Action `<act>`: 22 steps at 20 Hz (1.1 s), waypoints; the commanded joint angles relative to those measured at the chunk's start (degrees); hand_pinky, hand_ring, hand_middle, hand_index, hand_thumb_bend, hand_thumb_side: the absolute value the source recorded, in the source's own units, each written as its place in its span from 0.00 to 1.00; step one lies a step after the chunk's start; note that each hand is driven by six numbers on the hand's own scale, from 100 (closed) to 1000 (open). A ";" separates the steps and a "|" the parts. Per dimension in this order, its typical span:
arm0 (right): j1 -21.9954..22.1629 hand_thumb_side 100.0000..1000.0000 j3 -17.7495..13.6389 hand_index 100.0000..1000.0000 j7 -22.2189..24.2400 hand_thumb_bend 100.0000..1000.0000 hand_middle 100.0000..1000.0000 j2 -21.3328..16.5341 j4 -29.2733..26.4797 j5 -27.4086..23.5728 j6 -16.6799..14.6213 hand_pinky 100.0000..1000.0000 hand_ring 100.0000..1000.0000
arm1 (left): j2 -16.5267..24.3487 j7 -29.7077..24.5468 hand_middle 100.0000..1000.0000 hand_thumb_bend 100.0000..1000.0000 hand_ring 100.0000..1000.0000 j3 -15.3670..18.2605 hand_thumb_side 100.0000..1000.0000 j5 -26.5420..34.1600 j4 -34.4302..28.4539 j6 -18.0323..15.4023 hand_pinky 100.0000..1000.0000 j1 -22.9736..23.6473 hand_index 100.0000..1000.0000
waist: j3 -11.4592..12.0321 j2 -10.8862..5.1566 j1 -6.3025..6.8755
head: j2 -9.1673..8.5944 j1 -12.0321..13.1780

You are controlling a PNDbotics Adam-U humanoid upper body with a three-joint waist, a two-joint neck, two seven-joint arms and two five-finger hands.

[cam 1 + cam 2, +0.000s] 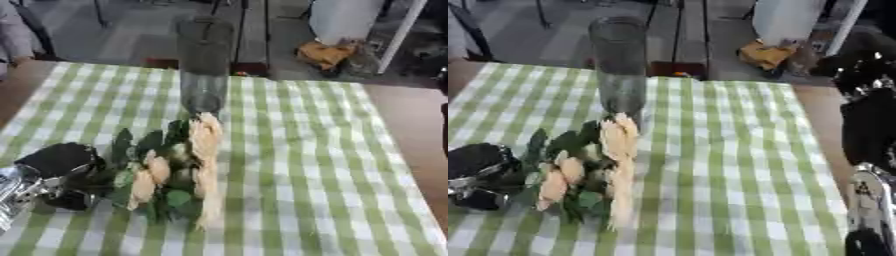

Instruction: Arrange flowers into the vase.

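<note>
A tall clear glass vase [204,65] stands upright at the far middle of the checked cloth. A bunch of flowers [175,170], with peach blooms, one long pale spray and dark green leaves, lies flat on the cloth in front of the vase. My left hand [58,176], black with silver parts, is at the bunch's left side, its fingers curled in against the leaves. My right hand [870,127] stands upright at the right edge, apart from the flowers and holding nothing.
A green and white checked cloth [315,165] covers the brown table [411,120]. Beyond the far edge are the floor, an orange object [325,52] and a white object [346,20].
</note>
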 commanded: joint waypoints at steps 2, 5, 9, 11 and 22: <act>-0.23 1.00 -0.42 0.77 -0.70 0.00 0.54 -0.55 -1.23 -0.19 0.19 0.61 0.61 | 1.68 1.93 0.00 0.00 0.00 2.49 0.18 8.76 -4.03 0.92 0.00 -0.77 0.20 | 0.07 -1.04 0.44 | -0.25 -0.34; -0.17 1.00 -0.41 0.77 -1.06 0.00 0.54 -0.53 -1.23 -0.09 0.25 0.61 0.61 | 2.03 3.46 0.00 0.00 0.00 3.90 0.19 14.12 -5.92 2.20 0.00 -0.92 0.18 | 0.09 -1.17 0.49 | -0.14 -0.53; -0.09 1.00 -0.40 0.77 -1.40 0.00 0.54 -0.54 -1.23 0.00 0.33 0.61 0.61 | 2.45 3.77 0.00 0.00 0.00 5.08 0.19 18.51 -7.52 4.36 0.00 -1.19 0.16 | 0.07 -1.22 0.60 | 0.08 -0.65; -0.07 1.00 -0.40 0.77 -1.47 0.00 0.54 -0.57 -1.23 0.03 0.34 0.61 0.61 | 2.62 3.59 0.00 0.00 0.00 5.58 0.19 20.17 -8.13 5.33 0.00 -1.18 0.16 | 0.08 -1.21 0.64 | 0.19 -0.73; -0.06 1.00 -0.44 0.77 -1.93 0.00 0.53 -0.57 -1.23 -0.09 0.36 0.61 0.61 | 3.07 1.32 0.00 0.00 0.00 7.57 0.18 30.88 -11.08 11.22 0.00 -0.91 0.17 | 0.20 -1.30 0.61 | 0.67 -0.95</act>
